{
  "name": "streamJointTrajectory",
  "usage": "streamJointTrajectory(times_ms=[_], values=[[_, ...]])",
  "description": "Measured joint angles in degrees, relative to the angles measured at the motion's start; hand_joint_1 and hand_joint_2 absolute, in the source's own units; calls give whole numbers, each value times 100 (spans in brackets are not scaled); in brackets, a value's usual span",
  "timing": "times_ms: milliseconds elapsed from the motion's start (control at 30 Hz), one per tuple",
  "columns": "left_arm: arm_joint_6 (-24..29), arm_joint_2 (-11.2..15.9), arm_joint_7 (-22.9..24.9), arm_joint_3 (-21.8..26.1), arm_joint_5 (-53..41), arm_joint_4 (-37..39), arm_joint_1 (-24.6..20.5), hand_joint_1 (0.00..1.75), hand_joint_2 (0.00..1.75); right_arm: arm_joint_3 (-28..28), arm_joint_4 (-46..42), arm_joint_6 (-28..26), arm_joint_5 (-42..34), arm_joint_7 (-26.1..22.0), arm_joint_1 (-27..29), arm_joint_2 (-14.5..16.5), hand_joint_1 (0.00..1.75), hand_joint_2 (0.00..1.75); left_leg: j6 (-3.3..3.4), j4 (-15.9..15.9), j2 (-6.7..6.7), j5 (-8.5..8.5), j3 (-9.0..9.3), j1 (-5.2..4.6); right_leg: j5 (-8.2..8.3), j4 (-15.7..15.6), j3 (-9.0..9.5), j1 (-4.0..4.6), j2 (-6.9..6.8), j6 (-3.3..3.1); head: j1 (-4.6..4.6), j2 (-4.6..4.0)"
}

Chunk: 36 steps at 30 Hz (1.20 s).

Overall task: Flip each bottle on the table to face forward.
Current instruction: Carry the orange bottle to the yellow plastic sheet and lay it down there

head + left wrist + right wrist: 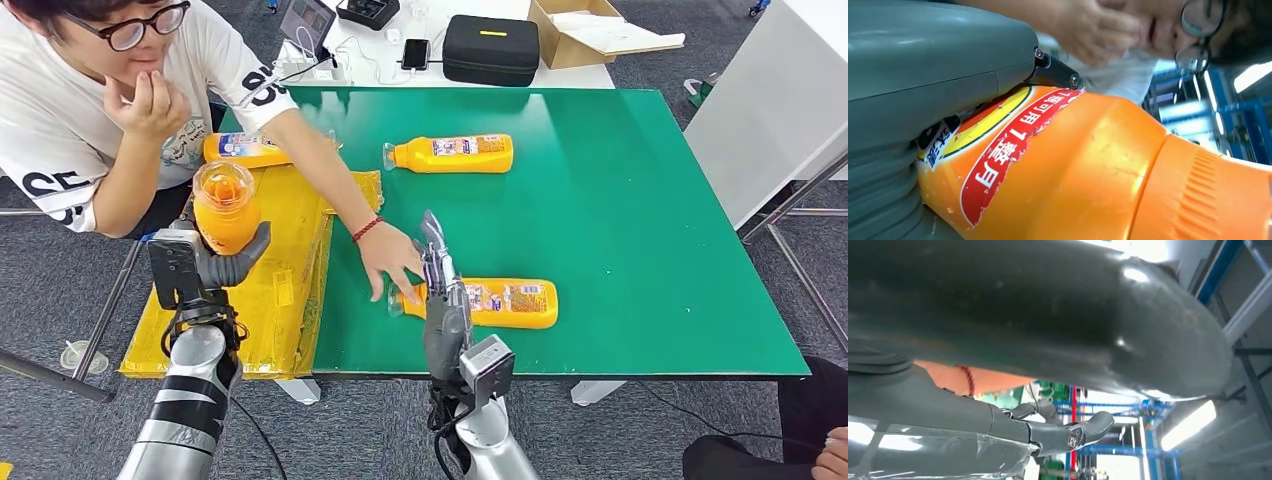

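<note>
My left hand [205, 262] grips an orange bottle [225, 205] upright, above the table's left side; close up, the bottle's [1088, 170] red label sits against my left hand [923, 65] and its ribbed cap points away. My right hand [440, 290] is raised over the table's front edge with its fingers spread, holding nothing; its fingers [1068, 432] show extended. Just behind it a second orange bottle [510, 303] lies on its side on the green table [640, 210], and a person's hand [388, 262] rests at its cap end. A third bottle [455, 153] lies further back.
Another orange bottle [245, 148] lies by a yellow taped board on the table's left end. A person [90, 100] leans in from the left. Behind the green table stand a black case [490, 48], a cardboard box [585, 30] and a phone [415, 52].
</note>
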Motion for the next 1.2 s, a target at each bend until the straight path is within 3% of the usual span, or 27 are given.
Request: streamJointTrajectory(times_ms=[100,333,400,467,533,600,633,900,1200], values=[[339,7,0,-1,-222,-2,-7,175,175,9,-43,-70,-47,0,10,-10,0,0,0,0,0,0,0,0,0,0,0,0,0,0,1,-1],[546,21,0,-8,-413,4,-20,175,175,16,-56,-88,-59,0,10,-18,0,0,0,0,1,0,0,0,0,0,-1,0,0,0,1,1],[1243,126,152,-62,-1700,167,-156,175,175,49,-67,-97,-116,0,3,-42,0,0,0,0,-2,1,0,0,0,0,0,0,-1,0,1,0],[1698,400,485,-158,-3950,833,-527,175,175,101,-60,8,-226,0,-40,-79,0,0,0,0,-2,2,2,0,1,0,2,0,0,-1,2,-1],[1078,850,691,-451,-5410,1957,-961,175,175,129,-9,230,-330,0,-118,-117,0,0,-2,0,4,5,4,0,3,2,0,0,4,-2,1,-1],[418,1171,740,-744,-5745,2696,-1167,175,175,133,52,363,-369,0,-162,-137,0,0,-3,0,7,6,5,1,3,4,-2,1,10,-2,0,-1],[334,1220,760,-789,-5755,2806,-1185,175,175,133,69,375,-369,0,-165,-137,0,0,-3,0,6,6,4,1,3,4,-2,1,12,-3,-1,-1],[-262,1395,804,-1014,-5734,3362,-1300,175,175,141,263,467,-368,20,-235,-133,0,0,-4,0,2,5,-1,1,1,3,-2,0,11,-3,3,1],[-391,1431,776,-1098,-5654,3552,-1363,175,175,145,397,477,-366,28,-290,-132,0,0,-4,0,2,6,0,3,2,3,-2,2,11,-3,1,-1]])
